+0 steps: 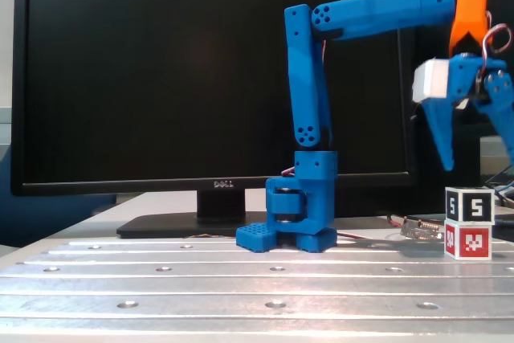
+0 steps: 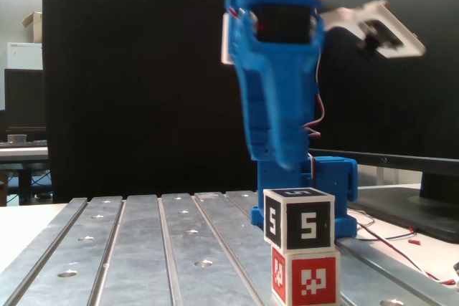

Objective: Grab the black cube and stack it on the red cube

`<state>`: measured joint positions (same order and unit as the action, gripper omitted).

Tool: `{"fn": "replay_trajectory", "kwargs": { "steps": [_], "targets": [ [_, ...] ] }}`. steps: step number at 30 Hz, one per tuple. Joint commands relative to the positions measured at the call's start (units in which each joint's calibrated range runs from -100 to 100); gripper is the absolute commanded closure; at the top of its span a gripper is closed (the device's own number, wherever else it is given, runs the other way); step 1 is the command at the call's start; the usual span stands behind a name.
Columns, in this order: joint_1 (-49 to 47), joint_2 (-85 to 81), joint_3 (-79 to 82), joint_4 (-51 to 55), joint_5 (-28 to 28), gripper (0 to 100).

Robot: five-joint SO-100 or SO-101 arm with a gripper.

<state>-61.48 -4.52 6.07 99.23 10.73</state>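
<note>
Nearest me, the black cube [image 2: 299, 218] sits squarely on the red cube [image 2: 305, 278] on the counter [image 2: 143, 249]. Behind and above, my fingers [image 1: 480, 146] hang apart, empty. Stack looks done; I'd retreat clear.

Counter [image 1: 161, 279] under me is ribbed metal plate, lengthwise grooves, rows of small round holes; same plate in the other fixed view [image 2: 129, 249]. Behind my base stands a black monitor [image 1: 209, 78], screen dark, silver logo on the bottom bezel, flat black foot [image 1: 185, 224] resting on the pale desk behind the counter. From the side, it stands at right, and a separate black slab fills much of the frame. Red and white wires [image 2: 391, 243] trail on the desk at right. Small metallic part [image 1: 418, 227] lies at right, too blurred to identify. Office background far left, out of focus.
</note>
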Motion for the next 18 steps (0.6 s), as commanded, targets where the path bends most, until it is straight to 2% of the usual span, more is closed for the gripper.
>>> {"fn": "replay_trajectory", "kwargs": {
  "steps": [1,18],
  "targets": [
    [4.08,-1.07,-3.94,0.52,0.31,68],
    [36.27,-0.40,-4.76,0.09,0.05,68]
  ]
}}
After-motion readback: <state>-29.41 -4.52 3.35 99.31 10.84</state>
